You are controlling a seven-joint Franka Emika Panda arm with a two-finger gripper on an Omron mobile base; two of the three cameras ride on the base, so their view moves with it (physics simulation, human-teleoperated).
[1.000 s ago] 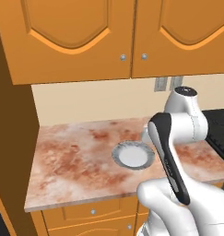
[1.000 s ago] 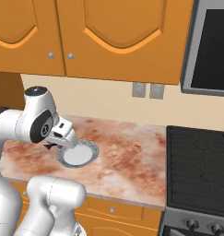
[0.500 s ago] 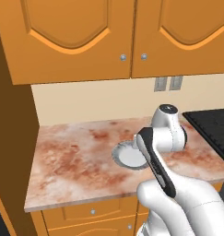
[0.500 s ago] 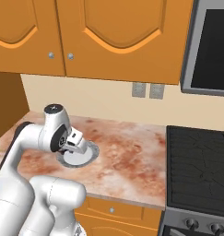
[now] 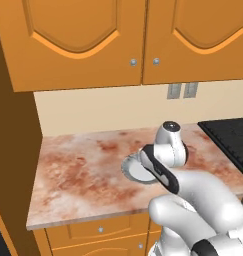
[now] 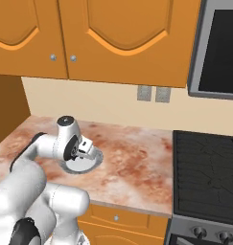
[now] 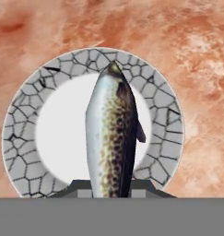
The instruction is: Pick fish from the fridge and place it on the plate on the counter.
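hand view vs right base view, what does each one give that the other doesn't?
Hand view: the fish hanging from the gripper above the plate, and the plate's cracked-mosaic rim.

Right base view: the wooden cabinets, wall outlets, black stovetop and the arm's reach.

Both: the plate on the mottled counter.

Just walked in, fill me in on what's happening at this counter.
The robot arm is over the counter, holding a speckled fish in its gripper, directly above the plate. In the hand view the fish hangs across the plate's white centre. It hasn't been let go yet; whether it touches the plate can't be told.
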